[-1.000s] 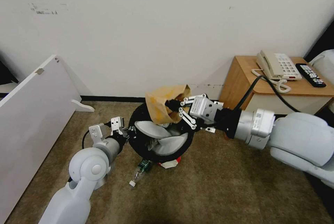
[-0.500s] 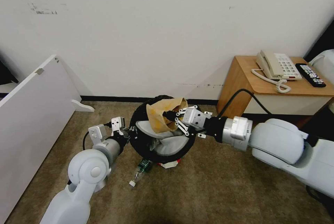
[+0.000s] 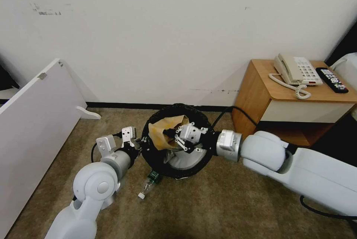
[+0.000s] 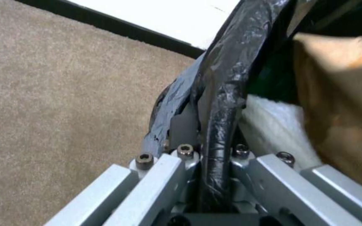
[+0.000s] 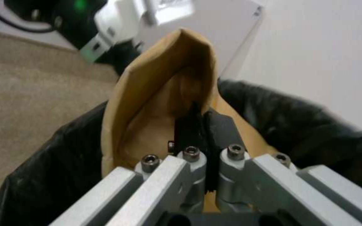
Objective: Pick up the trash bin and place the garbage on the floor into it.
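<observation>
Your left gripper (image 3: 140,143) is clamped on the bag-lined rim of the trash bin (image 3: 174,112), holding it tilted above the floor (image 3: 230,202) with its mouth facing you; in the left wrist view the fingers (image 4: 181,125) pinch the black plastic edge. Your right gripper (image 3: 169,133) reaches into the bin's mouth, closed on the edge of the brown paper bag (image 3: 160,135), which sits partly inside above a white slipper (image 3: 186,161). A small green-labelled bottle (image 3: 148,184) lies on the carpet just below the bin.
</observation>
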